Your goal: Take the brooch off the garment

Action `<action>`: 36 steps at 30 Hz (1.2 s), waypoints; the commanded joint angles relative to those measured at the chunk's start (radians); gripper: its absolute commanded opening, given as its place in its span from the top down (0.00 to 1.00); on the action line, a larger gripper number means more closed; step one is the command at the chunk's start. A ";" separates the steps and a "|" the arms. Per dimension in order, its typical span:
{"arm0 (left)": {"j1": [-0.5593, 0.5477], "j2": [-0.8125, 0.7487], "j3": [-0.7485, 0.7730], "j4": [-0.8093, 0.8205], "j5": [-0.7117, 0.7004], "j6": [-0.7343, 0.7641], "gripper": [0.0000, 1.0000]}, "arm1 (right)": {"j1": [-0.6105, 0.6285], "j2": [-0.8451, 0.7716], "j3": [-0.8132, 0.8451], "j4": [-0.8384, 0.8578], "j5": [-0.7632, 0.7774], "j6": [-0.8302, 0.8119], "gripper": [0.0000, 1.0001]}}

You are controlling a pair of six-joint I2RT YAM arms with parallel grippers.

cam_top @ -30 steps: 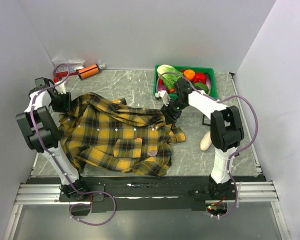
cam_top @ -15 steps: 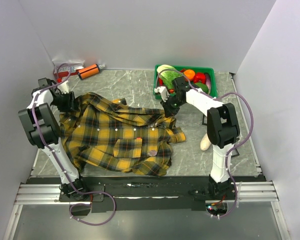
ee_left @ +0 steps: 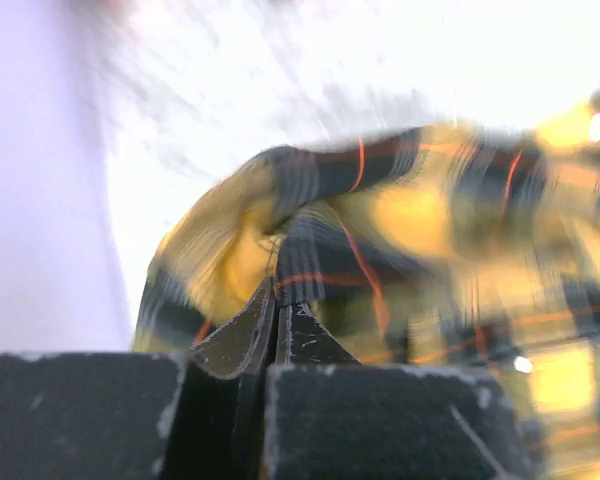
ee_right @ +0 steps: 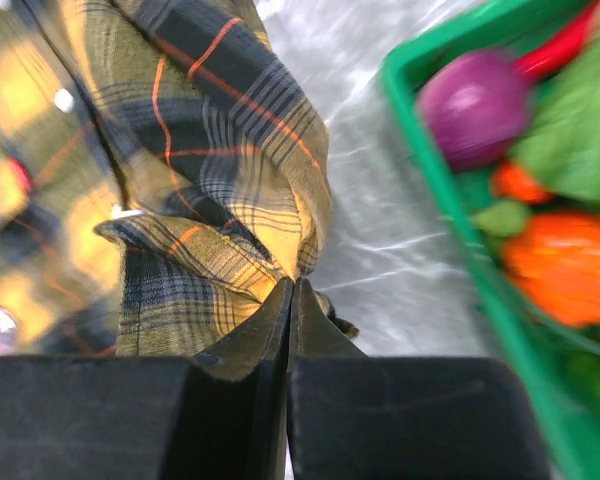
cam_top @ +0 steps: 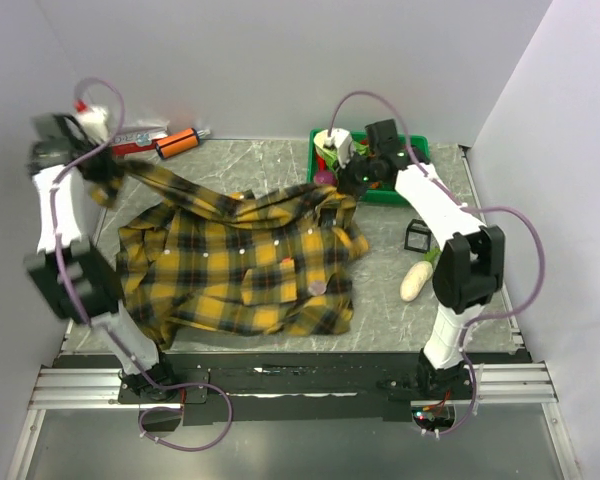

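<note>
Both grippers are pinched shut on cloth. The left gripper (ee_left: 276, 300) nips a fold at the far-left corner of the garment (cam_top: 230, 275). The right gripper (ee_right: 292, 285) nips a fold at its far-right edge, just beside the green basket (ee_right: 405, 80). Within the last second both have closed and risen, so the shirt's far edge now hangs stretched between them above the table (cam_top: 270, 160). The near part lies flat. The brooch (cam_top: 318, 288) remains pinned on the front panel near the right hem, shifted slightly with the cloth. Judgement: a spreading step only. Removal has not begun, and neither gripper is free to take the ornament.
</note>
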 commanded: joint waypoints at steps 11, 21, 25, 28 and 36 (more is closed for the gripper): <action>0.029 -0.541 0.061 0.182 -0.158 0.052 0.99 | -0.016 -0.336 -0.102 0.040 0.009 0.023 1.00; 0.027 -0.452 0.532 0.319 -0.175 -0.037 0.99 | 0.156 -0.576 -0.226 -0.016 -0.003 -0.025 1.00; -0.012 -0.369 0.587 0.413 -0.097 -0.039 0.99 | 0.195 -0.672 -0.331 0.001 0.018 -0.022 1.00; -0.063 -0.279 0.589 0.427 -0.047 -0.057 0.99 | 0.196 -0.696 -0.366 -0.003 0.011 -0.025 1.00; -0.171 0.113 0.584 0.409 -0.016 -0.076 0.99 | 0.201 -0.703 -0.360 -0.031 0.029 -0.069 1.00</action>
